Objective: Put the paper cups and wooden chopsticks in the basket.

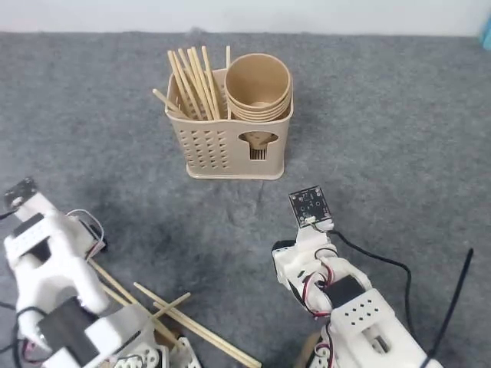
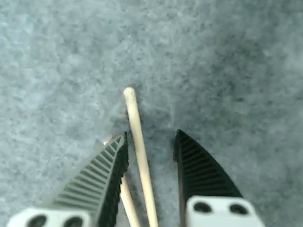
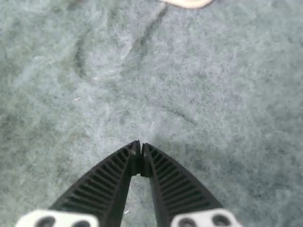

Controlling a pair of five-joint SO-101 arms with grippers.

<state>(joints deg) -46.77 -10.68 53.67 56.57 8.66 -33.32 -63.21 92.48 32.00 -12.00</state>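
My left end effector [image 2: 151, 136] straddles a chopstick [image 2: 138, 127], jaws wide; I judge closing on it comes next. My right end effector [image 3: 141, 144] is pinched together, empty.

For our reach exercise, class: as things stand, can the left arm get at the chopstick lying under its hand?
Likely yes: the left hand is open, with a finger on either side of the chopstick on the grey mat.

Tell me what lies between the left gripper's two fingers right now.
A wooden chopstick lies lengthwise in the gap of the open left gripper, nearer one side than the other, as the left wrist view shows.
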